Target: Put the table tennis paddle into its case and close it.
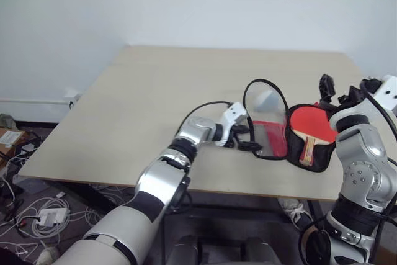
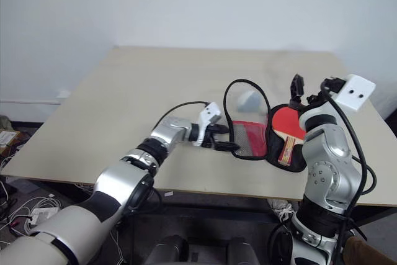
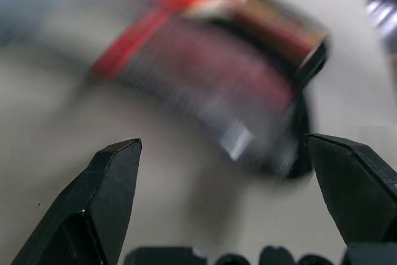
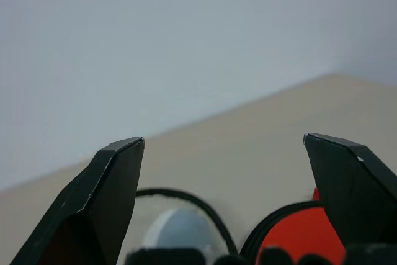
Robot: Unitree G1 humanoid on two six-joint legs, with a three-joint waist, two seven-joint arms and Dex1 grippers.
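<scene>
The case (image 1: 270, 139) lies open near the table's front right, its red-and-mesh flap spread to the left and a zipper rim (image 1: 250, 91) arching up. The table tennis paddle (image 1: 311, 122) rests red face up in the black half, with its wooden handle (image 1: 307, 149) pointing at the front edge. My left gripper (image 1: 246, 138) is open, level with the table, right at the flap's left edge; the left wrist view shows the blurred case (image 3: 205, 72) just ahead of it. My right gripper (image 2: 311, 89) is open, raised above the paddle, holding nothing.
A whitish translucent patch shows in the flap's clear window, inside the zipper loop. The beige table (image 1: 155, 103) stretches bare to the left and back. Cables and power strips (image 1: 43, 215) lie on the floor at the lower left. A white wall stands behind.
</scene>
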